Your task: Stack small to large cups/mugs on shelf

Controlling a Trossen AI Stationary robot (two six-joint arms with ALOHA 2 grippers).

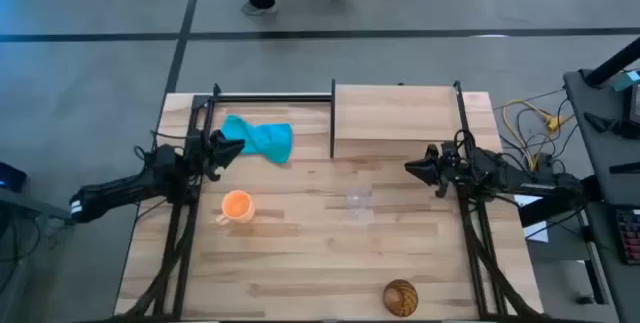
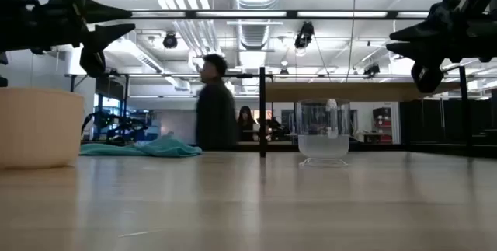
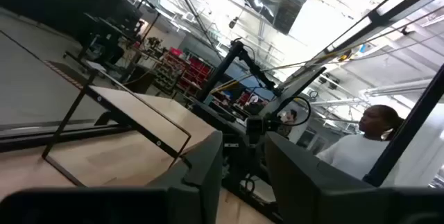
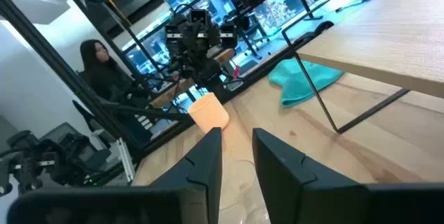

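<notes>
Left end effector (image 1: 236, 149) hangs above the surface (image 1: 300, 263), off the wood, fingers spread w/ a clear gap btwn them, nothing held. Its tips point toward the teal cloth (image 1: 260, 138), which lies crumpled just beside them. The orange mug (image 1: 237, 206) sits upright on the surface near this end effector, on the front side of it, handle toward the front-left; not touching.

Right end effector (image 1: 412, 168) also hovers clear of the surface, on the opp. side, tips pointing in toward the middle. Fingers (image 4: 207, 156) stand apart w/ a gap visible in the right wrist view, pinching nothing. The small clear glass cup (image 1: 359, 203) stands upright, near and to the front-left of those tips, roughly btwn the two end effectors, closer to the right one. In the low view it looks empty, resting flat.

The brown wood-grain cup (image 1: 400, 297) is well apart from both end effectors, at the front edge of the surface, seen from above as a round brown top.

The shelf (image 1: 395, 118) is a raised light-wood board on black posts, just behind the right end effector, at the back-right of the surface. No cup on it; all three vessels are on the surface.

A person (image 2: 215, 105) stands in the room beyond, seen in the low view.
</notes>
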